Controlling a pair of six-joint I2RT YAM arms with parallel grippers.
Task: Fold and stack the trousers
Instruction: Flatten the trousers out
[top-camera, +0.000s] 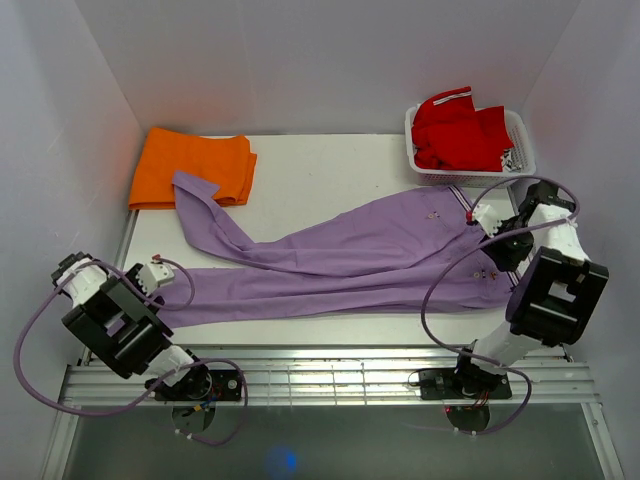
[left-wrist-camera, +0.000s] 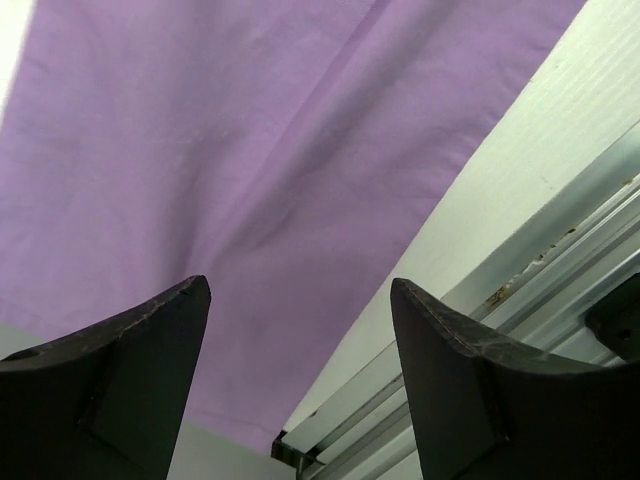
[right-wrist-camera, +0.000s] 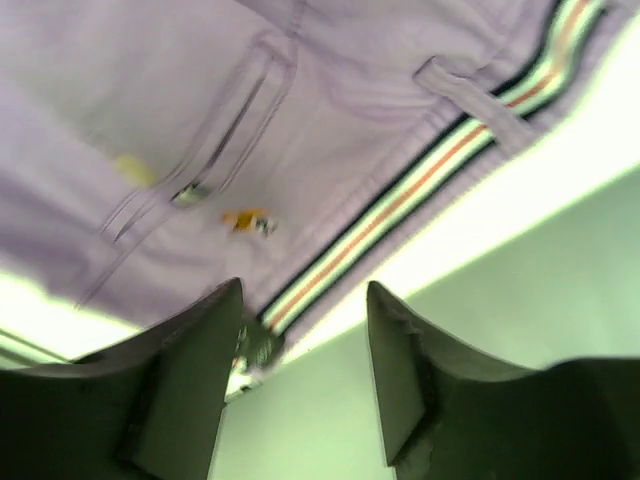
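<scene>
Trousers (top-camera: 370, 255): one pair, lilac, laid flat across the table (top-camera: 330, 165), not folded. The waistband (top-camera: 465, 205) lies at the right, just below the basket, and both legs run leftward. The near leg runs along the front edge and ends at the left beside the left arm. The far leg angles up and away, and its cuff lies over the lower corner of the orange garment (top-camera: 185, 170). The waistband is trimmed with a band of dark, white and orange stripes (right-wrist-camera: 430, 170); a belt loop (right-wrist-camera: 470, 95) and a slit pocket (right-wrist-camera: 220, 140) are visible on the seat. Orange garment: folded, at the far left corner of the table. Basket (top-camera: 415, 130): white, at the far right corner, holding a red garment (top-camera: 455, 130) with white trim. Left arm (top-camera: 110, 310): at the near left; left jaws stand wide apart over the end of the near leg, with cloth (left-wrist-camera: 220, 150) and a strip of bare table (left-wrist-camera: 520, 170) visible between the fingers (left-wrist-camera: 130, 380) and nothing gripped. Right arm (top-camera: 555, 290): at the near right; right jaws stand apart at the waistband end, the striped edge just beside one of the fingers (right-wrist-camera: 190, 390) and nothing clamped between them. Metal rail (left-wrist-camera: 560, 270): runs along the near table edge.
</scene>
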